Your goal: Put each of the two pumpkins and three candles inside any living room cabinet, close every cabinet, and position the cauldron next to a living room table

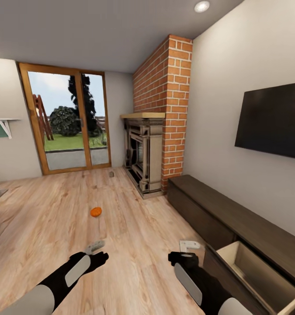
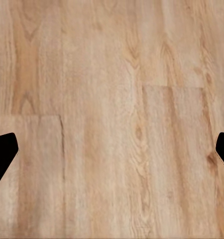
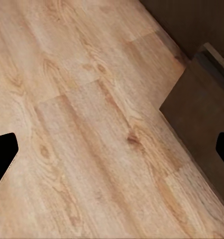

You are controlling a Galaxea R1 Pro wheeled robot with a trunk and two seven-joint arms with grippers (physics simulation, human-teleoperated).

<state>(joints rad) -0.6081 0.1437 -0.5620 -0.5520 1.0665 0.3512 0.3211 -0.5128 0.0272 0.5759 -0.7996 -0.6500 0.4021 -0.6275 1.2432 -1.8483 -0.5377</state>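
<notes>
Sitting on the floor, the pumpkin lies beyond the left claw; both claws spread apart, right claw beside the cabinet's open drawer.

Head view looks forward, down over both arms; wrist views face straight down, close over the wood floor; right one shares the open drawer.

A light wood plank floor ran to a wood-framed glass door — beside it stood a brick chimney and a wall-mounted television.
</notes>
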